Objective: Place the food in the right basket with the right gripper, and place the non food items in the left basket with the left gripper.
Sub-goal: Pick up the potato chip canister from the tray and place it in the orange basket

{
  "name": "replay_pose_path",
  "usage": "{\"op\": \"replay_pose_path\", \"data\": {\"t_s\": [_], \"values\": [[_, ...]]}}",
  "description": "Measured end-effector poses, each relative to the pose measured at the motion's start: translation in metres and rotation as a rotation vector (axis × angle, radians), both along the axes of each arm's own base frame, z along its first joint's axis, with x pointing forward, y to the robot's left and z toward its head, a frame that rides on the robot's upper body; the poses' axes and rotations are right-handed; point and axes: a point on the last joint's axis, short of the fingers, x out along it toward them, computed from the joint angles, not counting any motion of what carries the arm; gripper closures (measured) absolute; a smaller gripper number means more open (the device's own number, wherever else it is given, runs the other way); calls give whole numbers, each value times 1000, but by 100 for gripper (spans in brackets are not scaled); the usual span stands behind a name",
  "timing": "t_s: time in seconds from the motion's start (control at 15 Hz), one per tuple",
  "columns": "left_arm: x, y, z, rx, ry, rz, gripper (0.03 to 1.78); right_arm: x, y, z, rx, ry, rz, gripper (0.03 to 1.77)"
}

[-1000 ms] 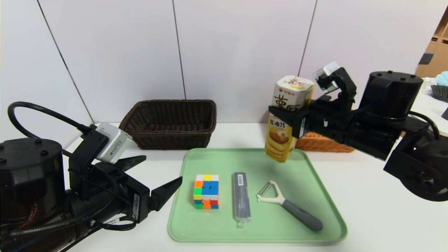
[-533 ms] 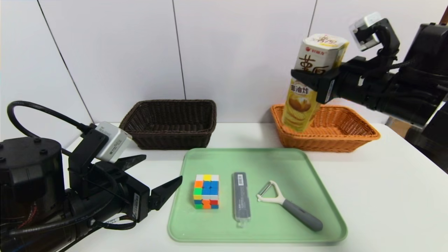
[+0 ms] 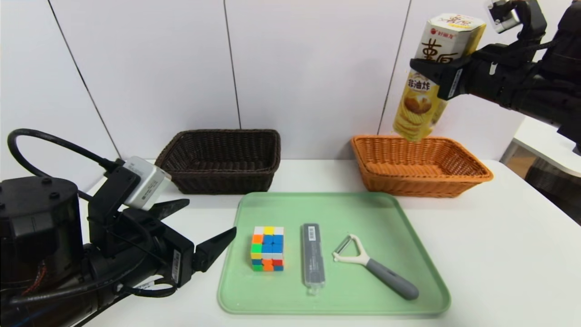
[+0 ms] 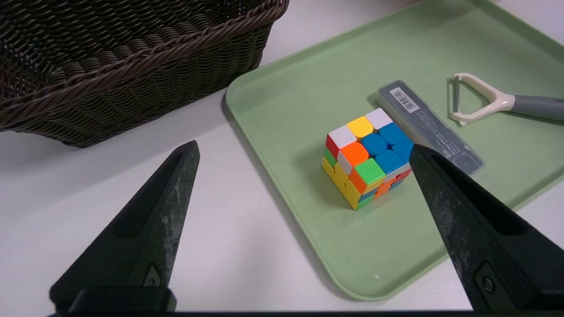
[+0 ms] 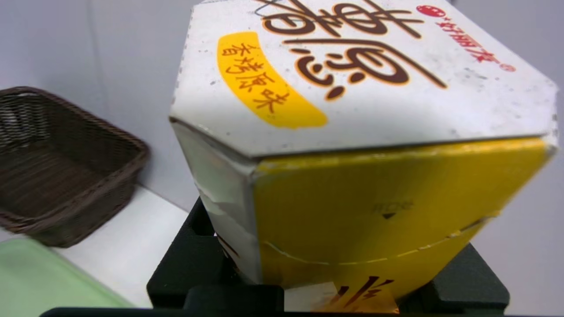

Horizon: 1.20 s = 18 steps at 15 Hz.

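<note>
Right gripper (image 3: 447, 68): closed on the snack box, one finger along each side; raised above the orange basket.
Snack box (image 3: 426, 91): gripped in the air, tilted, top end leaning toward the right arm, bottom end above the back rim of the orange basket; yellow and white, with a drawing of food low on the front.
Orange basket (image 3: 422, 181): on the surface (image 3: 499, 254), behind the tray and toward the right.
Left gripper (image 3: 202, 227): wide open, holding nothing, just beside the tray's left edge.
Dark basket (image 3: 222, 181): on the surface, behind the tray and toward the left.
Tray (image 3: 363, 209): green, flat on the surface, between the viewer and the baskets.
Puzzle cube (image 3: 268, 248): on the tray, nearest its left edge.
Grey case (image 3: 313, 256): lying on the tray, between cube and peeler.
Peeler (image 3: 386, 274): lying on the tray, white head toward the case, grey handle slanting toward the near right corner.
</note>
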Motion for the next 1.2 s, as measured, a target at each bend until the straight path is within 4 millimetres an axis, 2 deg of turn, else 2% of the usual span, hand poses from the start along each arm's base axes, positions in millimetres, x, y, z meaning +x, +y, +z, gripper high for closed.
{"op": "replay_pose_path", "data": {"t_s": [0.47, 0.73, 1.2], "values": [[-1, 0, 1, -1, -2, 1, 12, 44, -15, -19, 27, 45, -121, 91], [-1, 1, 0, 0, -1, 1, 12, 67, -13, -48, 58, 130, -140, 91], [0, 0, 0, 0, -1, 1, 12, 86, -6, -77, 53, 180, -138, 91]]}}
